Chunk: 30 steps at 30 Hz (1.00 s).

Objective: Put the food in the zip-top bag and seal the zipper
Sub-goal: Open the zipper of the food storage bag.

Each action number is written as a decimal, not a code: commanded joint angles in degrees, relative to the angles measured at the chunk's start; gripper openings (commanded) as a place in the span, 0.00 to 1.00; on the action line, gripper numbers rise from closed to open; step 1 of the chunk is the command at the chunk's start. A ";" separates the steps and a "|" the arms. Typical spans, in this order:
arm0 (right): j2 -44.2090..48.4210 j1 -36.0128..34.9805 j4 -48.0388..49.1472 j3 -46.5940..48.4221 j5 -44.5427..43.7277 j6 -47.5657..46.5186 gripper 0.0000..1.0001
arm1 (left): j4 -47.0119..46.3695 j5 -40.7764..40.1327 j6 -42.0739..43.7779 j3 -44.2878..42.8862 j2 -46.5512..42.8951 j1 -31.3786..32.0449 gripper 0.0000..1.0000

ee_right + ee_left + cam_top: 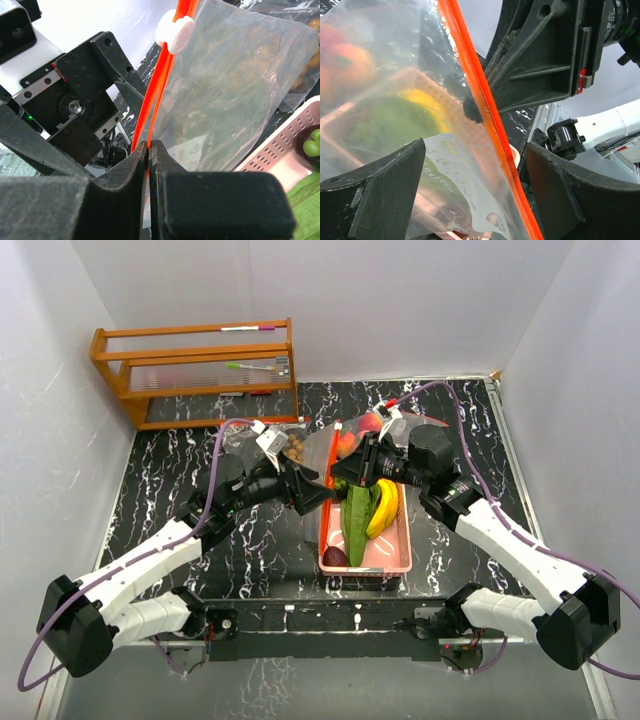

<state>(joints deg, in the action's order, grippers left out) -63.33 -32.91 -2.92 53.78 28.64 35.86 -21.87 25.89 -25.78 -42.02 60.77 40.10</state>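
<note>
At the far end of the pink basket (405,550) holding the food (383,508), the right gripper (149,150) pinches the orange zipper (479,95) of the zip-top bag (230,90), whose length passes between the left gripper's (475,150) spread fingers.

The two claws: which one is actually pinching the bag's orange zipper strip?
The right gripper: it is clamped shut on the orange zipper strip of the zip-top bag. The left gripper stands wide open, the strip only running between its jaws.

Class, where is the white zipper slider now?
Right wrist view, top centre: the white slider sits on the orange zipper track, above the right gripper's shut jaws.
</note>
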 commanded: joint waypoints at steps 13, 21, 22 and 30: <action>0.66 -0.33 3.18 2.05 0.05 -0.26 0.08 | -4.11 -1.40 -3.57 -3.40 2.99 -0.01 0.77; 0.92 -0.36 2.86 2.01 -0.22 -0.34 0.08 | -4.82 -1.86 -4.10 -3.14 3.35 -0.04 0.49; 0.94 -0.36 2.65 1.87 -0.50 -0.47 0.08 | -4.69 -1.93 -4.04 -3.13 2.98 -0.02 0.43; 1.20 -0.32 1.77 1.42 -2.16 -0.60 0.08 | -2.99 -2.96 -3.40 -3.07 0.76 -0.02 0.00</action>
<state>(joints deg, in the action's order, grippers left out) -63.35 -32.93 -2.92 53.78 27.57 35.88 -24.43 23.99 -29.67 -43.29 64.18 40.29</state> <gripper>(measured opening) 0.081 0.014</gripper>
